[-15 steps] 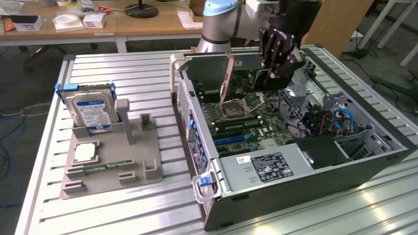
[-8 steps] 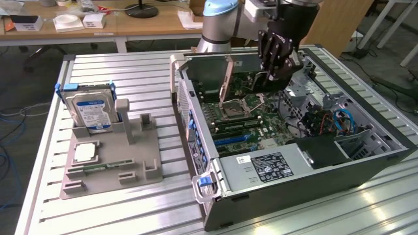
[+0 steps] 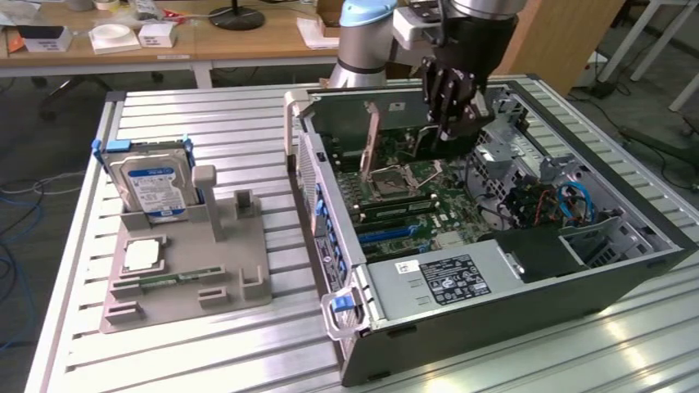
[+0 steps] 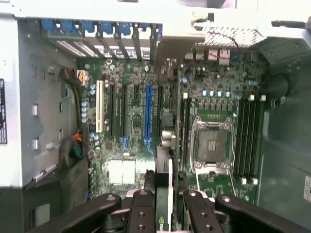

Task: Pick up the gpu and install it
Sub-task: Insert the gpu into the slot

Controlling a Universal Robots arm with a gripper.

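My gripper (image 3: 450,123) hangs inside the open computer case (image 3: 611,278), above the motherboard (image 3: 426,213). It is shut on the gpu (image 3: 439,144), which hangs below the fingers. In the wrist view the gpu (image 4: 164,177) shows edge-on between the black fingers (image 4: 141,208), a green board with a black block on one face. My gripper (image 4: 163,201) holds it above the board, a little to one side of the long blue expansion slot (image 4: 148,114) and near the empty processor socket (image 4: 211,143).
The case lies on its side on the slatted metal table (image 3: 196,106). At the exterior view's left, a grey fixture (image 3: 235,270) holds a blue-and-white-labelled hard drive (image 3: 153,184), a processor chip (image 3: 142,255) and a memory stick (image 3: 164,280). A power supply (image 3: 448,278) and cables (image 3: 574,205) fill the case's near end.
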